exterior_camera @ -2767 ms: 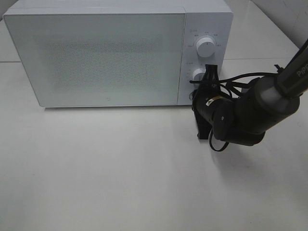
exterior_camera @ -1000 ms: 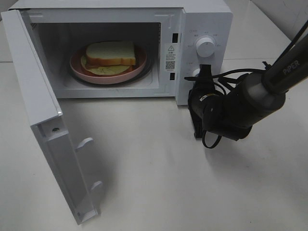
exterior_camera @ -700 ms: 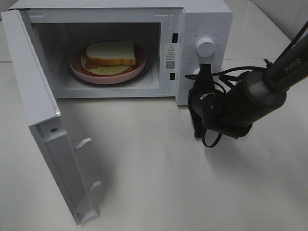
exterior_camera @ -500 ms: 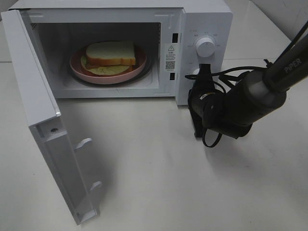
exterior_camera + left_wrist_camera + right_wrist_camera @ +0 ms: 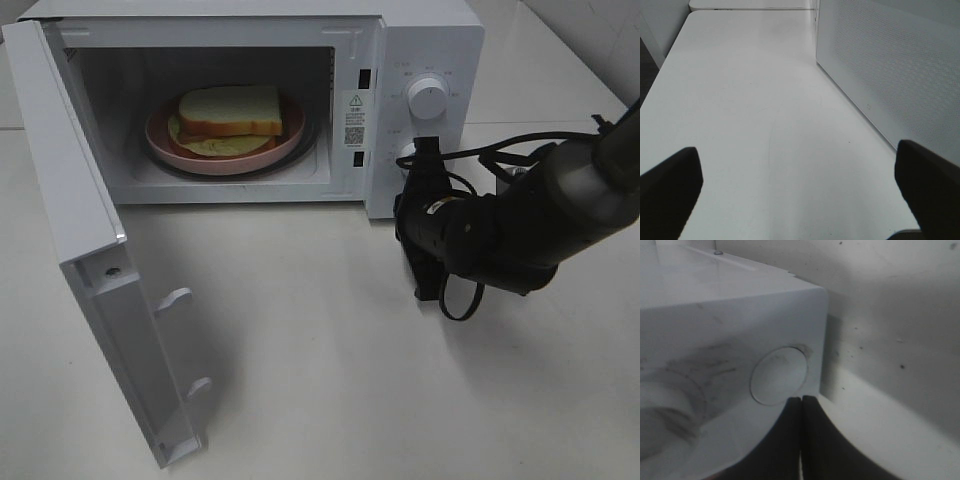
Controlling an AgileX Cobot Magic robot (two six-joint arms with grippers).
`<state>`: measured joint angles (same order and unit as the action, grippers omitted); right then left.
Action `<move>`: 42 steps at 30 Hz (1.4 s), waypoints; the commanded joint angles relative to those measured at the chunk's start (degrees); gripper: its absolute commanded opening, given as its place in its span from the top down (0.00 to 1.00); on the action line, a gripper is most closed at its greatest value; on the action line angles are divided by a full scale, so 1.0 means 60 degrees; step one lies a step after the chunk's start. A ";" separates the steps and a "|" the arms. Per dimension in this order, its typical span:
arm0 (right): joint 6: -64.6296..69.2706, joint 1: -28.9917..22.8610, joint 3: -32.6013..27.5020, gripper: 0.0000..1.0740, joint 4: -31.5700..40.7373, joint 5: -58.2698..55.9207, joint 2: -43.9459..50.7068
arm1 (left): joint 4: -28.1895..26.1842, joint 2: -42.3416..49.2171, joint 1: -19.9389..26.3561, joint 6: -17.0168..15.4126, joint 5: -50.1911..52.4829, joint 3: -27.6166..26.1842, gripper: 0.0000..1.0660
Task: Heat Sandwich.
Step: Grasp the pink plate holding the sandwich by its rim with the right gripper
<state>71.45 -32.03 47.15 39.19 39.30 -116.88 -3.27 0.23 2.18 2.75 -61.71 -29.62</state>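
Note:
The sandwich [image 5: 230, 110] lies on a pink plate [image 5: 163, 140] inside the white microwave [image 5: 430, 40]. The microwave's door [image 5: 70, 200] hangs wide open to the left. My right gripper [image 5: 430, 148] is shut with nothing in it, its tips at the lower part of the control panel. In the right wrist view, the shut gripper [image 5: 801, 407] sits just under a round button [image 5: 779, 375] near the panel's corner. My left gripper [image 5: 800, 197] is open and empty above the bare table, beside the door's dotted outer face [image 5: 890, 75]. It does not show in the exterior high view.
Two white knobs sit on the control panel, the upper knob [image 5: 428, 98] and the lower knob [image 5: 405, 152]. The right arm's cables [image 5: 500, 160] loop beside the microwave. The open door juts out over the table's front left.
The microwave door, shut in the earliest frame, now stands open with the sandwich showing. Over the last half second the right arm has drawn slightly back and lower. Its gripper stays shut.

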 commanded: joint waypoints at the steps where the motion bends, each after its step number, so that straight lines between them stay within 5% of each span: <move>1: -0.0477 -0.0038 -0.0430 1.00 -0.0115 -0.0201 0.0439 | -0.0076 0.0076 0.0019 -0.0010 0.0095 0.0010 0.06; 11: -0.2292 -0.0038 -0.1337 1.00 -0.1022 -0.1833 0.2330 | -0.0076 0.0076 0.0019 -0.0010 0.0095 0.0010 0.06; 24: -0.5214 -0.0010 -0.0964 0.99 -0.3428 -0.6274 0.3676 | -0.0076 0.0076 0.0019 -0.0010 0.0095 0.0010 0.06; 33: -1.0036 -0.0010 0.0248 0.96 -0.3495 -1.0265 0.3762 | -0.0076 0.0076 0.0019 -0.0010 0.0095 0.0010 0.06; 42: -1.4610 -0.0010 0.0754 0.95 -0.3724 -1.2156 0.3791 | -0.0076 0.0076 0.0019 -0.0010 0.0095 0.0010 0.06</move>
<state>-6.70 -32.09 50.76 18.16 -30.60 -95.05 -3.27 0.23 2.18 2.75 -61.71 -29.62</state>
